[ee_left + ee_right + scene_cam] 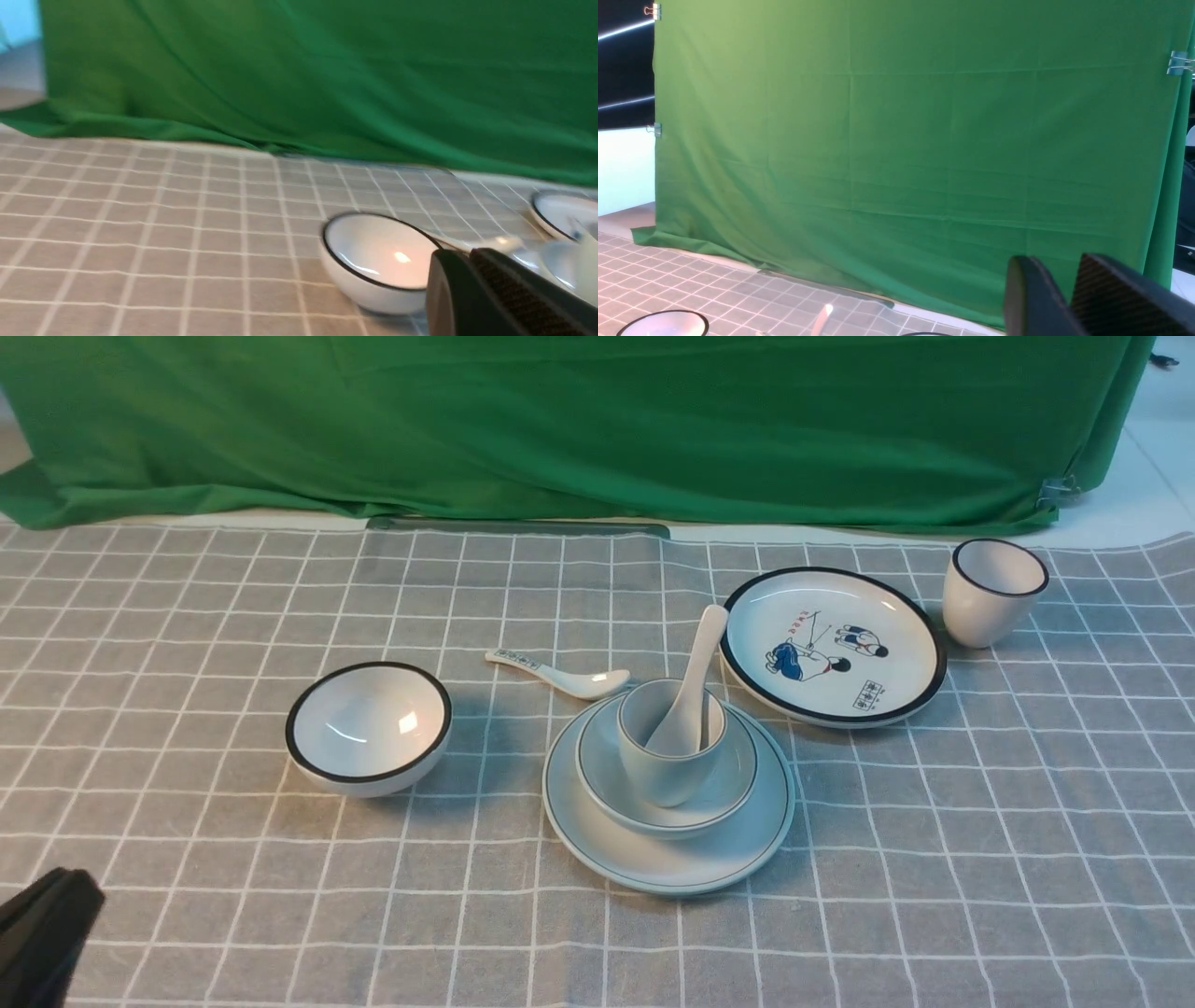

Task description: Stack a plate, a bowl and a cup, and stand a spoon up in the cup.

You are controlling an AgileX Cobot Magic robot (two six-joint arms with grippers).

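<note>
The cup [663, 775] is flanked by a black-rimmed bowl [369, 728] left, a pictured plate [831, 644] right. The left gripper [460, 257] is pressed together, the right gripper [1059, 273] parted.

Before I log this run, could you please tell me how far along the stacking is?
Done: the bowl sits in the plate, the cup in the bowl, the spoon stands in the cup. In hand: nothing; left gripper shut, right gripper open, both empty. Left: nothing visible.
</note>
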